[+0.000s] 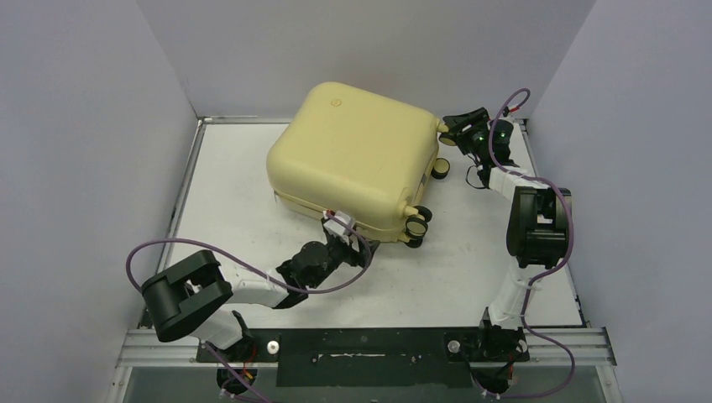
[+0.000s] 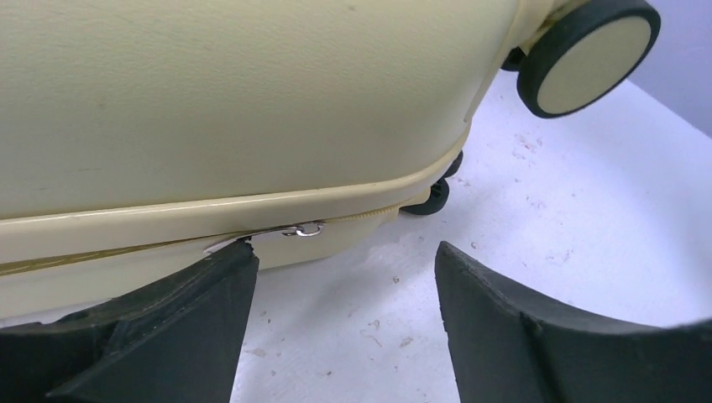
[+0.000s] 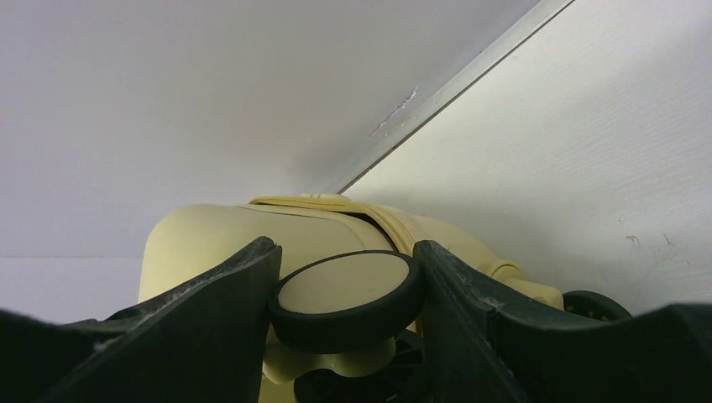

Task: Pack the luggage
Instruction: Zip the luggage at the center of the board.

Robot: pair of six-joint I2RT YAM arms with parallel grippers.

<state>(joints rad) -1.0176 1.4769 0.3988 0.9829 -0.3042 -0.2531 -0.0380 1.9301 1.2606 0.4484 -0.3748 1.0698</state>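
Note:
The luggage (image 1: pixel 353 159) lies closed on the white table, a pale yellow hard shell with its wheels toward the right. My left gripper (image 1: pixel 342 225) is at its near edge, open. In the left wrist view the left gripper (image 2: pixel 342 252) has only bare table between its fingers. The metal zipper pull (image 2: pixel 298 229) lies along the seam just past the left fingertip (image 2: pixel 227 269). My right gripper (image 1: pixel 449 128) is at the far right corner. In the right wrist view the right gripper (image 3: pixel 344 252) is shut on a black-and-cream wheel (image 3: pixel 344 290) of the luggage (image 3: pixel 210 239).
Grey walls close in the table (image 1: pixel 235 193) on the left, back and right. A metal rail (image 1: pixel 361 344) runs along the near edge by the arm bases. Other wheels (image 1: pixel 416 222) stick out from the suitcase's right side.

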